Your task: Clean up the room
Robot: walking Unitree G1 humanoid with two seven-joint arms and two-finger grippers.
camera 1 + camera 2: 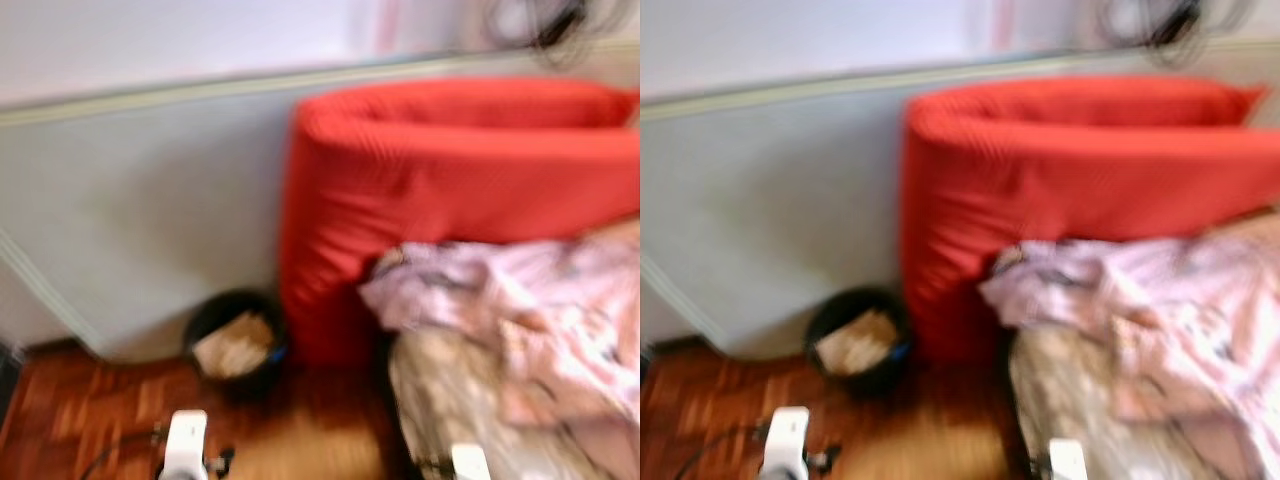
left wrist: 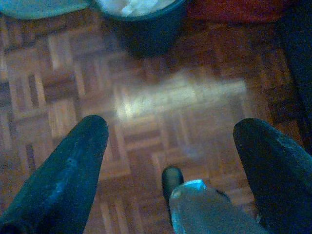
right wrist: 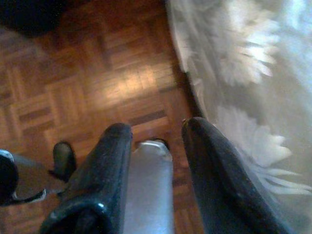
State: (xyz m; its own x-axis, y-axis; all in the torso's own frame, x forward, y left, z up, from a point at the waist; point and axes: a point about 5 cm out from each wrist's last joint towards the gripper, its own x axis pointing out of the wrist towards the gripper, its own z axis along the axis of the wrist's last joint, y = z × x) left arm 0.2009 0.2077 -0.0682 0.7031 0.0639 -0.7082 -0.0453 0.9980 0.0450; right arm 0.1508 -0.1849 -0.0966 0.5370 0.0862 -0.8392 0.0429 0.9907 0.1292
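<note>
Head views are blurred. A red mattress [image 1: 450, 190] stands on edge against the grey wall [image 1: 140, 200], folded or rolled so its rounded top sits just under the pale rail that runs along the wall. At its foot, on the wall side, a black bin [image 1: 236, 345] sits on the parquet floor [image 1: 90, 410], touching or just beside the mattress's lower corner; it holds crumpled light-coloured paper or similar waste, exact contents not resolvable. To the other side, a pink patterned blanket [image 1: 520, 300] lies bunched on the bed [image 1: 450, 400], its upper edge resting against the red mattress; below it a pale floral sheet hangs down the bed's side toward the floor. A bright patch of reflected light lies on the floor between the bin and the bed. Left pincer [image 2: 170, 161] hangs low over the parquet, fingers spread wide apart, nothing between them; the bin is visible ahead of it at the far edge of the floor. Right pincer [image 3: 156, 146] hangs beside the bed's edge, close to the floral sheet [image 3: 243, 73], fingers parted by a narrower gap, also holding nothing. Both silver arms appear at the lower edge of the head views.
</note>
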